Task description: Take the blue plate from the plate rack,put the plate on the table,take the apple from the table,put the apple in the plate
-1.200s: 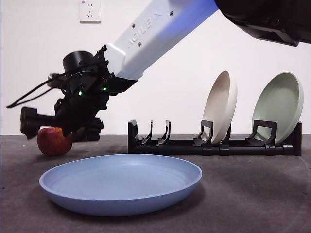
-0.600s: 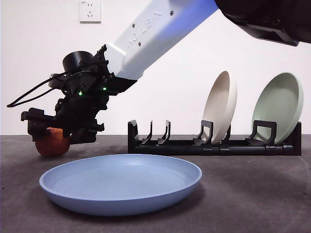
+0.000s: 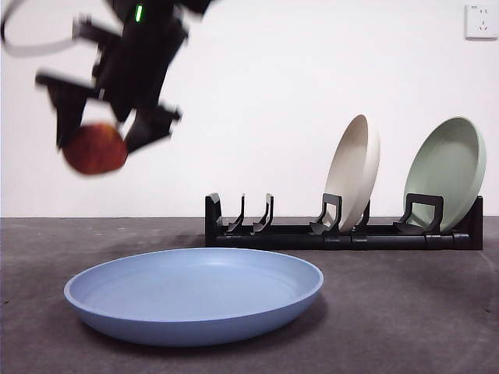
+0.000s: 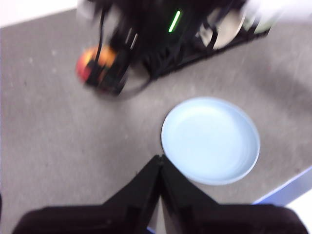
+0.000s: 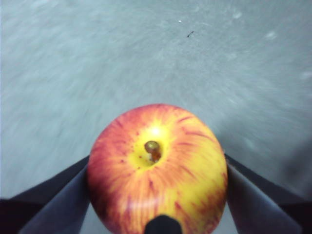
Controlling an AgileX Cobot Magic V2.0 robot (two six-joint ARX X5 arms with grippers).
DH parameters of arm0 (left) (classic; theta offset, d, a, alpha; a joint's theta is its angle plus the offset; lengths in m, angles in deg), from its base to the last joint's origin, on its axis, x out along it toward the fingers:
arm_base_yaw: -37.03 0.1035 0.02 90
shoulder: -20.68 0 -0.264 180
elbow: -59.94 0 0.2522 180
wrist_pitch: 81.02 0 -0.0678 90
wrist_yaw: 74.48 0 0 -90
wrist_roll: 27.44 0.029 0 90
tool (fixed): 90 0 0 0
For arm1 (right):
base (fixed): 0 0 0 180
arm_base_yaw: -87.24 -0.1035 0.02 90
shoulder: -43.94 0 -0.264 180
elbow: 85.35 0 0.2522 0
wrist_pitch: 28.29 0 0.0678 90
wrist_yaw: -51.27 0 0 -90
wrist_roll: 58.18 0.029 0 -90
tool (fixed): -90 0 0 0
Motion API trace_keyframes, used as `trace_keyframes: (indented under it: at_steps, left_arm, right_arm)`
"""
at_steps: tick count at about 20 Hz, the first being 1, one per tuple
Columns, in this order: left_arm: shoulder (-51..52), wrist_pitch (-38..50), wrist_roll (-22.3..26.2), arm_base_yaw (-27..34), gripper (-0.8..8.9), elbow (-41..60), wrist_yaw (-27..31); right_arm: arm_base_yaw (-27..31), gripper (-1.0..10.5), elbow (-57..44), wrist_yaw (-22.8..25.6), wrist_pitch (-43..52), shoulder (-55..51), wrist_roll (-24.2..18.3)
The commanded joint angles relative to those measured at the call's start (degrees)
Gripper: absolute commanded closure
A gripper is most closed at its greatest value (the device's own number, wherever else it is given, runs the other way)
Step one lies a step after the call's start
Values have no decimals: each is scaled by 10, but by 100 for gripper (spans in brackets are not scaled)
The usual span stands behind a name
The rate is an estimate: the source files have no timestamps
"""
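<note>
The blue plate (image 3: 193,294) lies flat on the table (image 3: 405,312) in front of the plate rack (image 3: 343,232); it also shows in the left wrist view (image 4: 210,140). My right gripper (image 3: 97,125) is shut on the apple (image 3: 94,149) and holds it high above the table, left of the plate. The right wrist view shows the apple (image 5: 157,169) between the two jaws, stem up. My left gripper (image 4: 160,163) is shut and empty, high over the table near the plate's edge, looking down at the right gripper and the apple (image 4: 92,66).
A beige plate (image 3: 353,171) and a pale green plate (image 3: 446,171) stand upright in the rack's right slots. The rack's left slots (image 3: 249,214) hold nothing. A wall socket (image 3: 481,21) is at the top right.
My right gripper closed on the apple and lifted it from the table to high above it. The arm's white link has left the front view.
</note>
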Motion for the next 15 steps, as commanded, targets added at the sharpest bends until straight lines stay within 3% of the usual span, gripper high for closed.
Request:
trace_keyframes:
  at_steps: [1,7,10,15]
  left_arm:
    - [1,1,-18,2,822,23,-1]
    - [7,1,-38,2,822,26,-18]
    - [16,2,-37,2,822,26,-29]
    - [42,2,-32,2,822,26,-26]
  right_arm:
    - [-12,958,-1,2,-64,-32,-56]
    - [-23,959,-3,-22,-189,-116,-86]
    - [-23,958,-3,-63,-217,-134,-90]
    - [-30,959,-3,-43,-259,-148,-83]
